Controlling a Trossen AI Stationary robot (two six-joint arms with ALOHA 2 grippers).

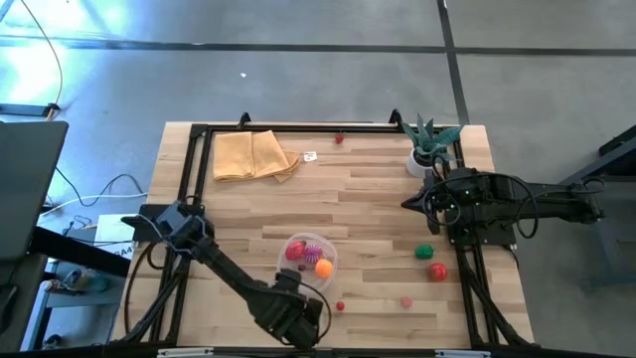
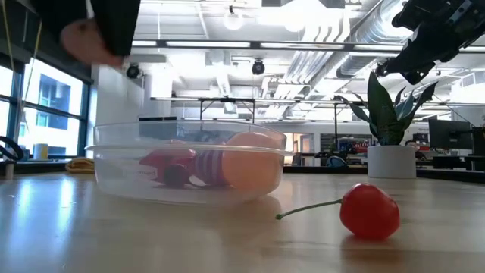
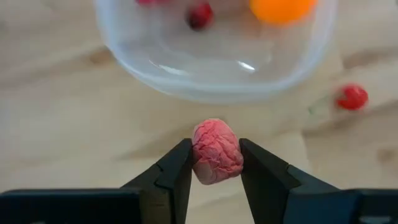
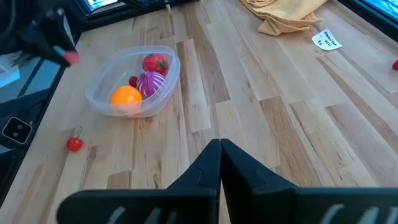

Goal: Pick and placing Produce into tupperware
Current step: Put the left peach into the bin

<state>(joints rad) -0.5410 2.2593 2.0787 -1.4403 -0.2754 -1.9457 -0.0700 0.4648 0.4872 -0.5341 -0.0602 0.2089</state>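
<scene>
My left gripper (image 3: pixel 216 163) hangs over the table's near edge, just short of the tupperware (image 1: pixel 310 257), and is shut on a wrinkled pink toy fruit (image 3: pixel 216 140). The clear tupperware (image 3: pixel 217 68) stands on its base and holds a red strawberry (image 4: pixel 155 63), a striped magenta piece (image 4: pixel 151 83), an orange (image 4: pixel 126 96) and a small dark red piece. A cherry (image 2: pixel 370 211) lies on the table beside it. My right gripper (image 4: pixel 221 155) is shut and raised near the right edge, by the potted plant (image 1: pixel 429 144), touching nothing. My left gripper pinches the pink fruit's two sides (image 3: pixel 198 155) between its fingers (image 3: pixel 177 168). The fruit's upper part stands out past the fingertips. The low view shows the fruit (image 2: pixel 79 34) lifted well clear of the table, on the near side of the tupperware.
Loose produce lies right of the tupperware: a green piece (image 1: pixel 424 252), a red one (image 1: pixel 438 270), a pink one (image 1: pixel 406 301). A small red piece (image 1: pixel 339 138) sits near the far edge. A folded yellow-tan cloth (image 1: pixel 251 155) and a small card (image 1: pixel 310 156) lie far left.
</scene>
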